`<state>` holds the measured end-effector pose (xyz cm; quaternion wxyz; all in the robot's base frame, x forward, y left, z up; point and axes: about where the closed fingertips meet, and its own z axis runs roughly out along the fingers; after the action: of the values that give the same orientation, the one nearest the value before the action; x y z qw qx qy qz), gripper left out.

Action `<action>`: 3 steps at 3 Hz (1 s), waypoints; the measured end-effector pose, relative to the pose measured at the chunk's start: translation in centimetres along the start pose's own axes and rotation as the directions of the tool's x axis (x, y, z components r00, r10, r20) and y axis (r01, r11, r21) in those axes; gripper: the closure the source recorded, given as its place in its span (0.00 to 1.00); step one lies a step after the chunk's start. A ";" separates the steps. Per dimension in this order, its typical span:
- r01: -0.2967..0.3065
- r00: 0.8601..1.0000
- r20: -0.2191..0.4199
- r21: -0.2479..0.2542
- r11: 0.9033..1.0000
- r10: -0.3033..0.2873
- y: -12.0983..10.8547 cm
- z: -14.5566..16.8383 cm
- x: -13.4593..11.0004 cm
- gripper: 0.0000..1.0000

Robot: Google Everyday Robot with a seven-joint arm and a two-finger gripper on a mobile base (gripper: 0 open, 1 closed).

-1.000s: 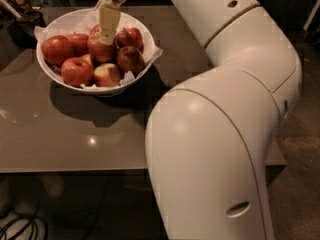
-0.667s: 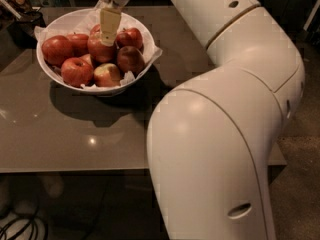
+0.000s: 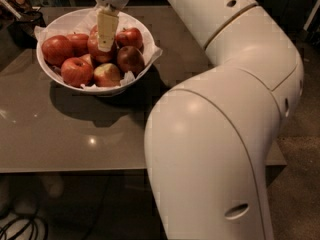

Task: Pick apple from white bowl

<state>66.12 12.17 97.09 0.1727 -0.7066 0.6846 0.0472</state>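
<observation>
The white bowl (image 3: pixel 65 84), lined with crumpled white paper, stands on the far left part of the table and holds several apples. A large deep red apple (image 3: pixel 96 53) lies in the middle of the pile. My gripper (image 3: pixel 106 44) hangs down at a tilt from above, right in front of this apple and covering part of it. Another dark red apple (image 3: pixel 130 59) lies just right of it. A smaller yellow-green apple blushed with red (image 3: pixel 107 75) lies at the front of the bowl.
The bowl stands on a brown glossy table (image 3: pixel 75 134). My big white arm (image 3: pixel 225 109) fills the right half of the view. Dark objects (image 3: pixel 20 14) sit at the table's far left corner. Cables (image 3: pixel 15 224) lie on the floor under the front edge.
My gripper has come down a little, lower into the pile over the middle red apple. The bowl and apples have not moved.
</observation>
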 end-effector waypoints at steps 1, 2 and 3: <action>0.018 1.000 0.002 -0.004 1.000 -0.018 0.0 0.2 -0.5 0.37; 0.028 1.000 0.004 -0.015 0.999 -0.028 0.1 0.7 -0.6 0.40; 0.039 0.999 0.007 -0.019 0.999 -0.039 0.1 0.8 -0.8 0.36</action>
<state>66.13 13.22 96.55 0.1692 -0.7211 0.6697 0.0530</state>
